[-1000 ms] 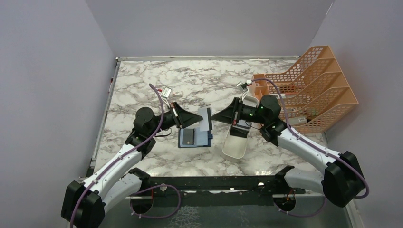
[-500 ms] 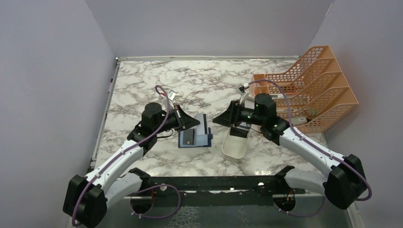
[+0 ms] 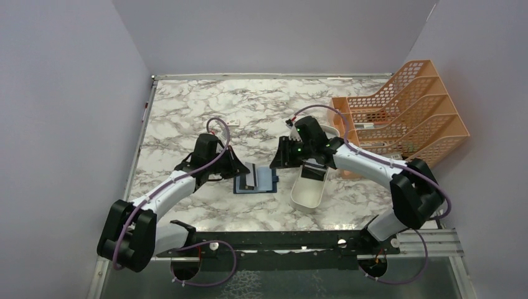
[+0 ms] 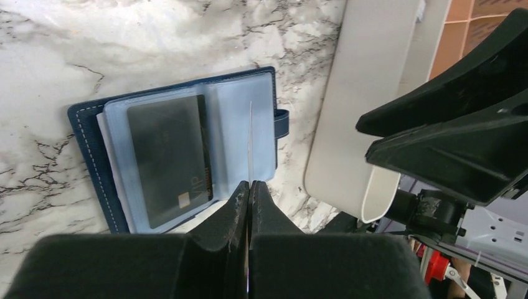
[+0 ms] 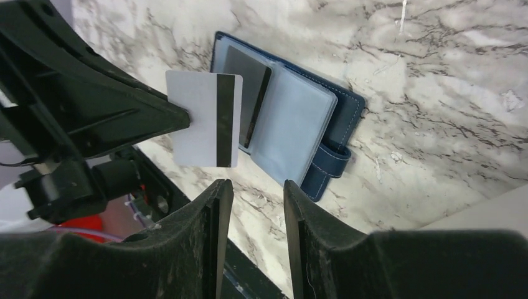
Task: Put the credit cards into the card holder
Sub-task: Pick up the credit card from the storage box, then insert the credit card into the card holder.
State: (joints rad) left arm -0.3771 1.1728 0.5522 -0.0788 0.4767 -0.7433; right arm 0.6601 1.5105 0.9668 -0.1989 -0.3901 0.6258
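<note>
Card holder [image 5: 292, 118] open; left gripper [image 4: 249, 187] jaws pinch credit card [image 5: 202, 118] (right gripper [image 5: 256, 187] jaws spread); align edge with empty sleeve [image 4: 227, 131].

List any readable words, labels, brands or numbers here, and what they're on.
None can be read outright.
Dark card in the card holder: faint pale marking near one end, too blurred to read.
White card in the left pincer: black stripe only, no print showing.
</note>
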